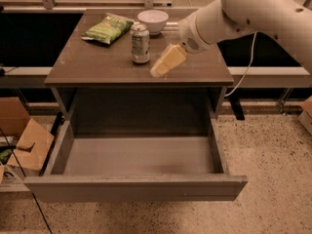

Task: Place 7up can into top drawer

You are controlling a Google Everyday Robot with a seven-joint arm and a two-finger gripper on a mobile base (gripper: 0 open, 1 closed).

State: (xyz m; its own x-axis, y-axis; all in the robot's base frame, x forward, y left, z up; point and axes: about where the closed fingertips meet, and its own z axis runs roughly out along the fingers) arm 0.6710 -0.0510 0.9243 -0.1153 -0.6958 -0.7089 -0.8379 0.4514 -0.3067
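The 7up can (pixel 140 44) stands upright on the table (pixel 97 69), a little in front of the middle of its top, its shiny lid catching the light. The robot's white arm (pixel 243 13) reaches in over the table's right rear corner. Its pale yellow gripper (pixel 160 69) angles down over the table's top, right of centre and towards the front edge, with its tip low over the wood. It has nothing in its grasp, and whether it is open or closed cannot be told from this angle. The can is just to the left of the gripper and seems to stand clear of it.

At the back of the table a green chip bag (pixel 108 28) lies on the left, and a white bowl (pixel 152 21) sits at the middle. Below the table's top, the top drawer (pixel 134 186) is pulled fully out towards the front, its grey floor bare. Cardboard boxes (pixel 24 140) rest on the speckled floor to the table's left.
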